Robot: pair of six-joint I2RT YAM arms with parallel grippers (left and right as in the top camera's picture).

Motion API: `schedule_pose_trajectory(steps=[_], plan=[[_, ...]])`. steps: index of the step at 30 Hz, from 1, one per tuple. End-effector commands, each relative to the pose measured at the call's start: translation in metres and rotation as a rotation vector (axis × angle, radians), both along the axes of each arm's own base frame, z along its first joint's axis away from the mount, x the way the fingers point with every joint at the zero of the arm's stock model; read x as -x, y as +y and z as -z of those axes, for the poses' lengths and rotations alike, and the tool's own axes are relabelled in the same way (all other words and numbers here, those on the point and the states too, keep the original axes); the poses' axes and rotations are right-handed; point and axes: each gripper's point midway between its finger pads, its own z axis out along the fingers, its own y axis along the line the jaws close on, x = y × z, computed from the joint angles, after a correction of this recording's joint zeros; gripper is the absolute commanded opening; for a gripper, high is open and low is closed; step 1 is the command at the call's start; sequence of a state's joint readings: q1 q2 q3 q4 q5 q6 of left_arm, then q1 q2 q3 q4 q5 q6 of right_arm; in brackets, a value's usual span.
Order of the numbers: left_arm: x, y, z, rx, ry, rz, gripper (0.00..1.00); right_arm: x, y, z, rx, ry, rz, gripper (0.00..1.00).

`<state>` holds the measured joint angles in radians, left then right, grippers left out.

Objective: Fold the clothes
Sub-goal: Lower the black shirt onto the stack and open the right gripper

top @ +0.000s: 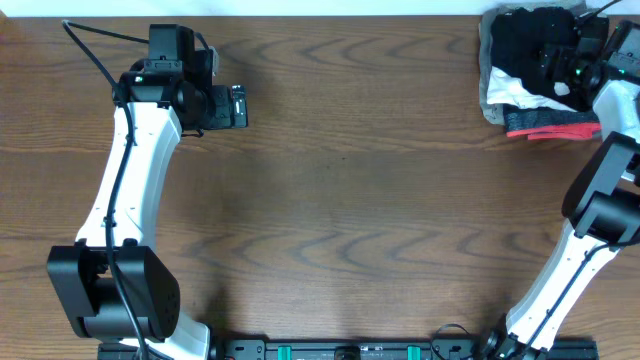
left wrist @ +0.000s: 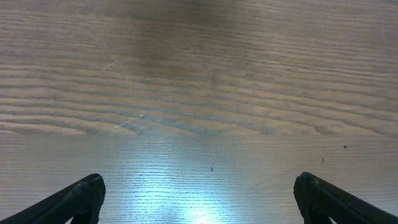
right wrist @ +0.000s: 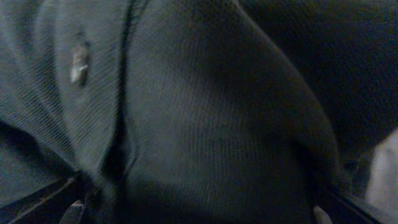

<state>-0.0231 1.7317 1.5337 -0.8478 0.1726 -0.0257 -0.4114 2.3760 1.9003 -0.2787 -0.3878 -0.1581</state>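
Right wrist view: the right gripper (right wrist: 200, 210) is fully open and clamps nothing, its jaws spread over the black T-shirt (right wrist: 205, 112). That shirt lies crumpled on the folded garments (top: 545, 122) at the far right corner of the table (top: 350, 200). The left gripper (left wrist: 199, 200) is equally wide open and empty above the tabletop.

Far right corner of the counter (top: 350, 200): the clothes (top: 525, 45) sit heaped on a stack of folded garments (top: 550, 125), whose edges poke out on the near side. The right claw (right wrist: 198, 213) is down on that heap, fabric lying between its spread fingers. Far left, the left claw (left wrist: 198, 190) hangs spread above the counter, well apart from the pile.
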Motion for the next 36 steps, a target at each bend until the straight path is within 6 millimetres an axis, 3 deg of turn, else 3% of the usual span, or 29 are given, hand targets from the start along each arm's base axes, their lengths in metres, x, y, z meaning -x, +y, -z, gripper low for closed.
schedule_pose_trajectory(steps=[1,4,8,10,13,19,26,31,36], plan=[[-0.002,0.002,-0.001,-0.011,-0.006,-0.001,0.98,0.012,-0.001,-0.074,0.046,-0.081,0.017,0.99],[-0.002,0.002,-0.001,-0.011,-0.006,-0.001,0.98,0.024,0.004,-0.157,0.099,-0.201,0.020,0.99],[-0.002,0.002,-0.001,-0.011,-0.005,-0.001,0.98,0.053,0.020,-0.249,0.156,-0.334,0.014,0.99],[-0.002,0.002,-0.001,-0.011,-0.005,-0.001,0.98,0.071,0.034,-0.285,0.172,-0.379,0.005,0.99],[-0.002,0.002,-0.001,-0.010,-0.005,-0.001,0.98,0.094,0.058,-0.317,0.172,-0.405,-0.024,0.99],[-0.002,0.002,-0.001,-0.010,-0.005,-0.001,0.98,0.126,0.130,-0.334,0.057,-0.385,-0.200,0.99],[-0.002,0.002,-0.001,-0.010,-0.005,-0.001,0.98,0.152,0.232,-0.331,-0.366,-0.258,-0.425,0.99],[-0.002,0.002,-0.001,-0.010,-0.005,-0.001,0.98,0.163,0.267,-0.322,-0.490,-0.146,-0.439,0.99],[-0.002,0.002,-0.001,-0.010,-0.005,-0.001,0.98,0.165,0.277,-0.322,-0.493,-0.139,-0.460,0.99]])
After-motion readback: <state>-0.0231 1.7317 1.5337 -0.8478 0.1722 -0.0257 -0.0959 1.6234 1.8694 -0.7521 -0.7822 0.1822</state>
